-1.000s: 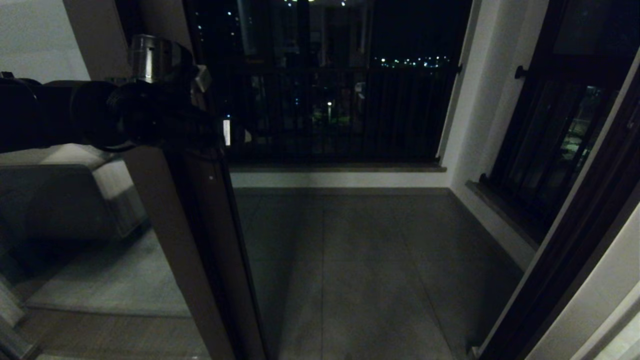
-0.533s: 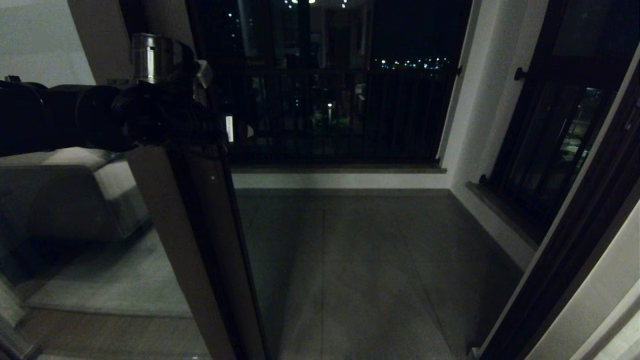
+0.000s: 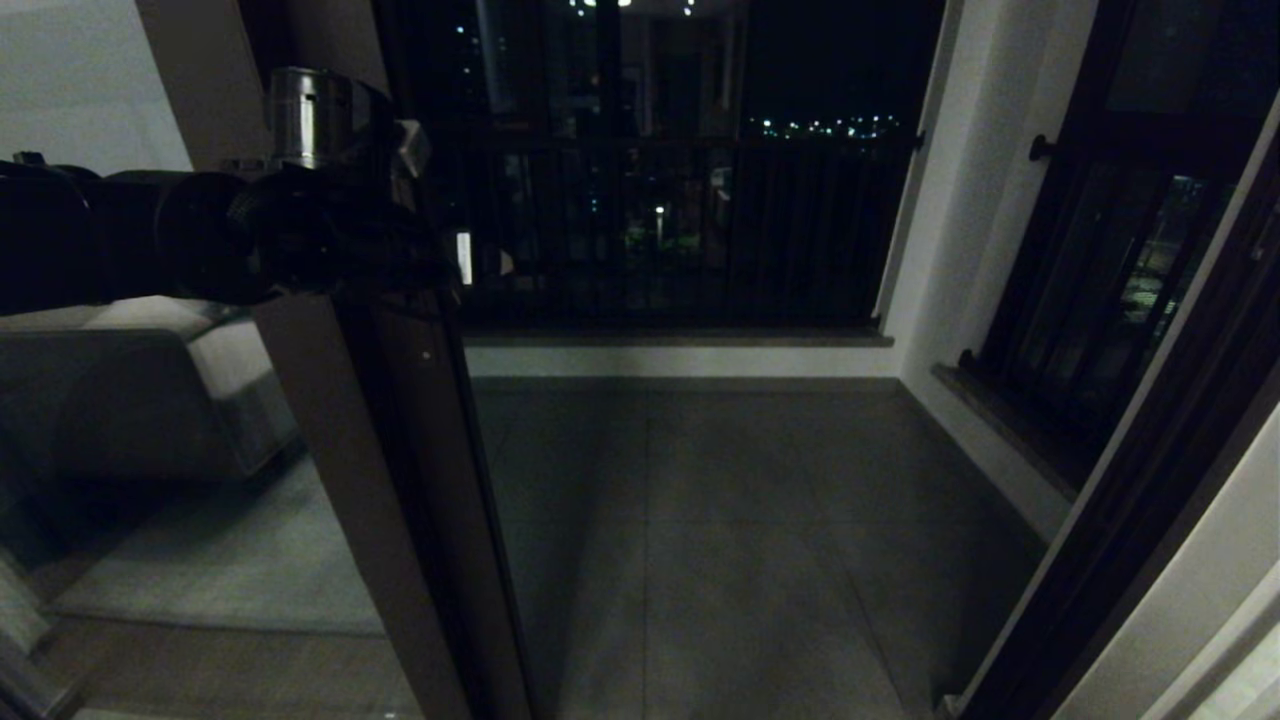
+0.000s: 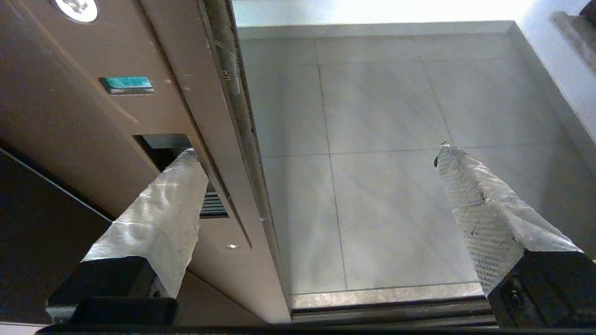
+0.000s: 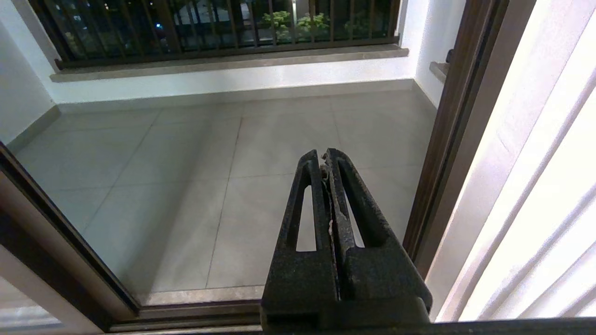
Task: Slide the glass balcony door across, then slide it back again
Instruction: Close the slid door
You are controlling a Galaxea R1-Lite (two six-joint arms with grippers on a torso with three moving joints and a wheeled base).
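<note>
From the head camera, I had the glass balcony door [image 3: 400,480] standing at the left of the opening, its dark brown stile running floor to ceiling as the long axis, with the tiled balcony floor [image 3: 720,520] open to its right. My left gripper [image 3: 440,265] sat right at that stile at upper height, the arm reaching in from the left; I could not read its fingers from up there. The right arm did not show at all, so the left was plainly the nearer one.

On the left wrist camera, I saw the fingers spread wide apart. One taped finger [image 4: 158,209] had its tip in the recessed handle slot [image 4: 163,144] on the stile's face; the other finger [image 4: 479,209] hung free over the tiles, touching nothing. The stile's edge passed between them, so I judged any push would go through the hooked finger, crosswise to the stile.

On the right wrist camera, the right gripper [image 5: 325,160] had its fingers pressed together on nothing, parked inside the doorway facing the balcony railing [image 5: 209,28], well apart from the door.
</note>
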